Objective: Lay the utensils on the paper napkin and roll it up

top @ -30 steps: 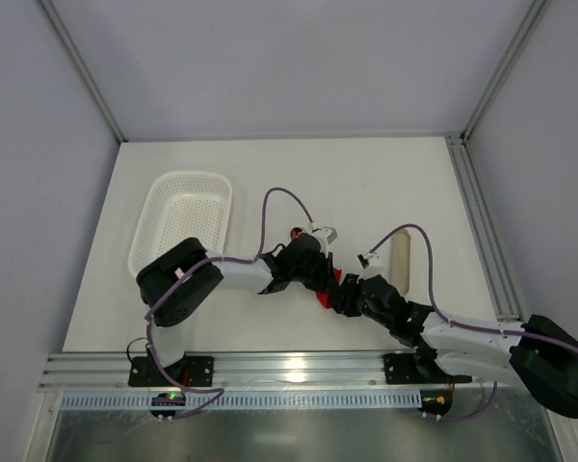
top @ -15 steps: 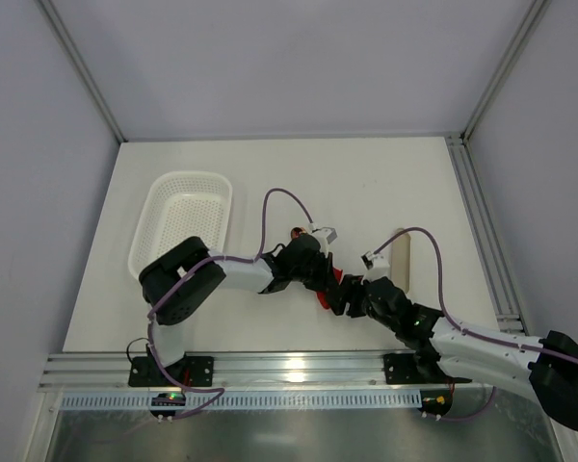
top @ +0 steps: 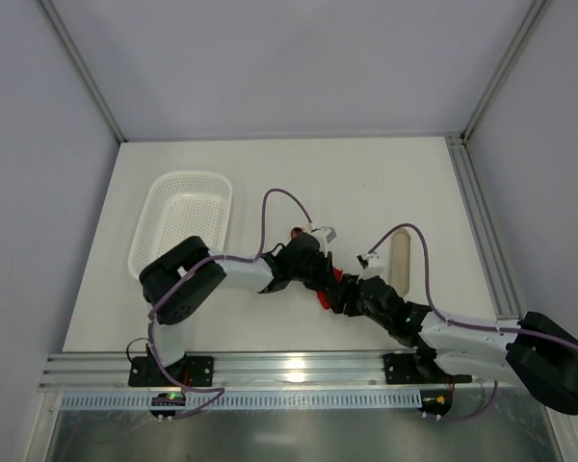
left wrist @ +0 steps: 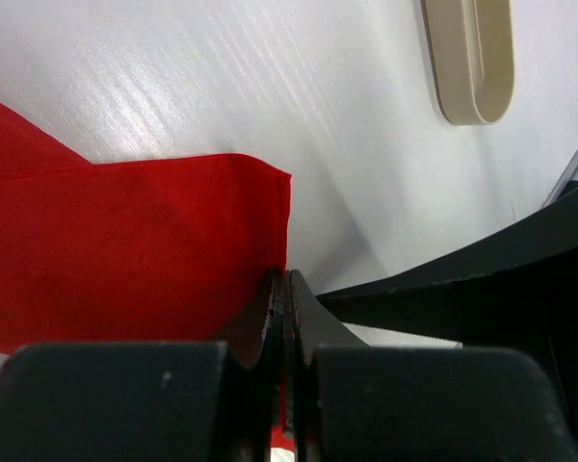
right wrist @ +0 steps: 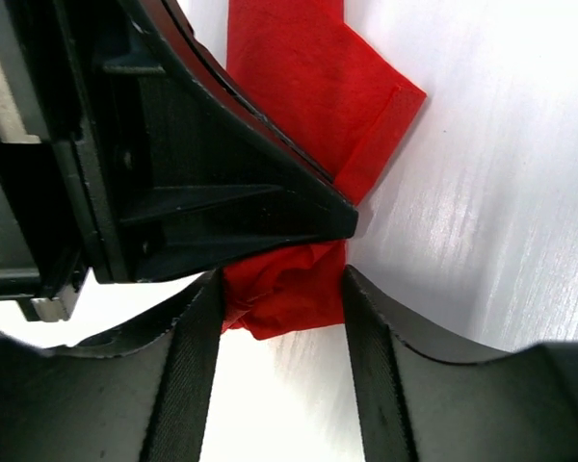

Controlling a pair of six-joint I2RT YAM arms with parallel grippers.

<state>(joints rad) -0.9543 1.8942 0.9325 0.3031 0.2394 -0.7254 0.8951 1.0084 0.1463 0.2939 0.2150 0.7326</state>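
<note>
1. The white basket [top: 183, 223] sits at the far left of the counter [top: 366, 183].
2. The left gripper [left wrist: 284, 289] stays pressed together on an edge of the paper napkin [left wrist: 125, 245], mid-counter.
3. The right gripper [right wrist: 281, 289] is closing around the napkin's bunched end. Its arm's rear swung out and back, so the roll seems no further along.
4. The utensils are hidden; whether they are wrapped inside cannot be told.

top view: thin red paper napkin [top: 322, 300] mostly covered by left gripper [top: 329, 281] and right gripper [top: 338, 299] | left wrist: beige oblong tray [left wrist: 472, 58] cut by top edge | napkin's inside: cannot tell
</note>
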